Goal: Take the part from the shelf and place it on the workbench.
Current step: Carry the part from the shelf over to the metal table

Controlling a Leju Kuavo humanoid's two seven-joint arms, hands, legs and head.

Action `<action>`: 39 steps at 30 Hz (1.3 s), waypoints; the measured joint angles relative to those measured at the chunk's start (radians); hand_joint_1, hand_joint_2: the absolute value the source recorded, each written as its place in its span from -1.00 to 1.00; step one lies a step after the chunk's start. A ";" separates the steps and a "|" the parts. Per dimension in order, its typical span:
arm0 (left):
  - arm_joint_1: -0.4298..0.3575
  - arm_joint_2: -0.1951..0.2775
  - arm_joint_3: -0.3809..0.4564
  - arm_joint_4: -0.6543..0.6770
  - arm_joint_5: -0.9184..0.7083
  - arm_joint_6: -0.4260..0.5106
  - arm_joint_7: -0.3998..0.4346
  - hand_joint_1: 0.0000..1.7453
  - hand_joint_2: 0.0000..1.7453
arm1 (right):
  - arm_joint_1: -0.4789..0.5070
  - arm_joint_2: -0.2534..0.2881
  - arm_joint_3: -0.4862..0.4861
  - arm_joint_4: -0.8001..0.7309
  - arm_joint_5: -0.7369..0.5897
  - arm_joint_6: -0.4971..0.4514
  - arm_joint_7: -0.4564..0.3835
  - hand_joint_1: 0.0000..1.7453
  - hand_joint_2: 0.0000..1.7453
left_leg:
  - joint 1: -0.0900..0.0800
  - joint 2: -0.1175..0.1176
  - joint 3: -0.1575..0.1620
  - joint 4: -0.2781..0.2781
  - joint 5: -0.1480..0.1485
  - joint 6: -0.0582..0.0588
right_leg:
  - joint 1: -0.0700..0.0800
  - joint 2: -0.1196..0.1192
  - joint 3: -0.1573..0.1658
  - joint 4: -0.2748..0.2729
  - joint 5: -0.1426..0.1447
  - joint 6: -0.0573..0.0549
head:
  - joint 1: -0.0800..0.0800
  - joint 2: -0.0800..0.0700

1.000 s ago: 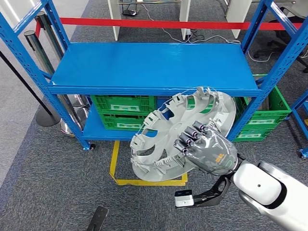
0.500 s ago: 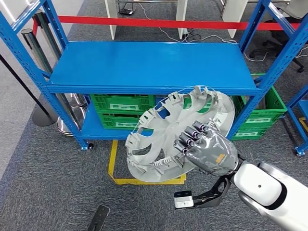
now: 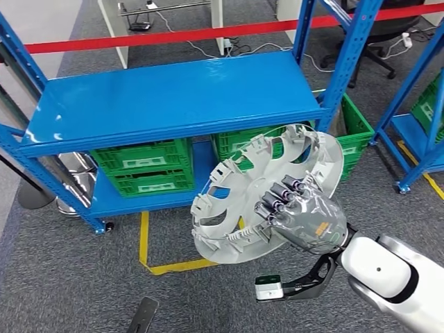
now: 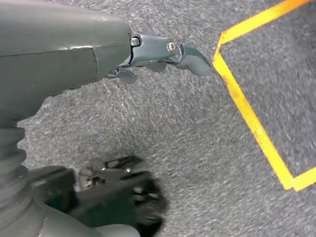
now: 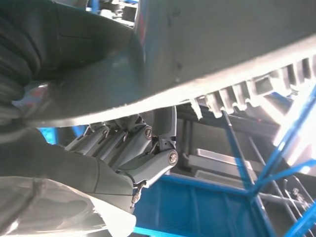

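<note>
Part's (image 3: 261, 194) off the shelf (image 3: 173, 97) already, right hand (image 3: 301, 215) fingers (image 3: 275, 201) wrapped round its rim, hanging above the floor. Left hand (image 4: 111, 49) holds nothing, fingers loose. No counter visible, so placing's left.

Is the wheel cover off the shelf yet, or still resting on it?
Off. The right hand holds the wheel cover tilted in the air in front of the shelf, above the carpet.

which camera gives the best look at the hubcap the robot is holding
The head view: the whole hubcap shows, tilted, in the right hand. The right wrist view has just a blurred close stretch of its rim.
</note>
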 joint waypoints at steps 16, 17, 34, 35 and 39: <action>0.002 0.009 0.000 0.000 -0.007 -0.002 0.001 -1.00 1.00 | 0.015 -0.011 -0.002 -0.015 0.001 -0.011 0.000 1.00 1.00 | 0.006 0.011 0.119 -0.277 0.139 0.043 | 0.001 -0.006 -0.156 0.266 -0.109 0.054 | 0.008 0.000; 0.003 0.010 0.000 0.000 -0.007 -0.003 0.001 -1.00 1.00 | 0.016 -0.011 -0.002 -0.015 0.001 -0.011 0.001 1.00 1.00 | 0.006 0.025 0.119 -0.277 0.138 0.043 | 0.000 -0.009 -0.159 0.279 -0.105 0.057 | 0.008 0.000; 0.010 0.014 0.000 0.000 -0.015 0.000 0.015 -1.00 1.00 | 0.065 0.024 0.003 -0.013 0.112 -0.036 0.055 1.00 1.00 | 0.005 -0.014 0.032 -0.034 0.033 0.004 | 0.006 0.054 -0.010 -0.008 0.018 -0.003 | 0.006 0.000; 0.009 0.015 0.000 0.000 -0.017 0.000 0.015 -1.00 1.00 | 0.072 0.023 0.002 -0.013 0.114 -0.041 0.056 1.00 1.00 | 0.006 -0.034 0.064 -0.106 0.070 0.009 | 0.005 0.068 -0.011 -0.007 0.019 -0.002 | 0.006 0.000; -0.002 0.018 -0.001 0.000 -0.026 -0.006 0.017 -1.00 1.00 | 0.104 -0.004 -0.011 -0.016 0.119 -0.073 0.063 1.00 1.00 | 0.009 -0.089 0.126 -0.245 0.111 0.022 | 0.001 0.116 -0.029 -0.003 0.030 0.019 | 0.006 0.000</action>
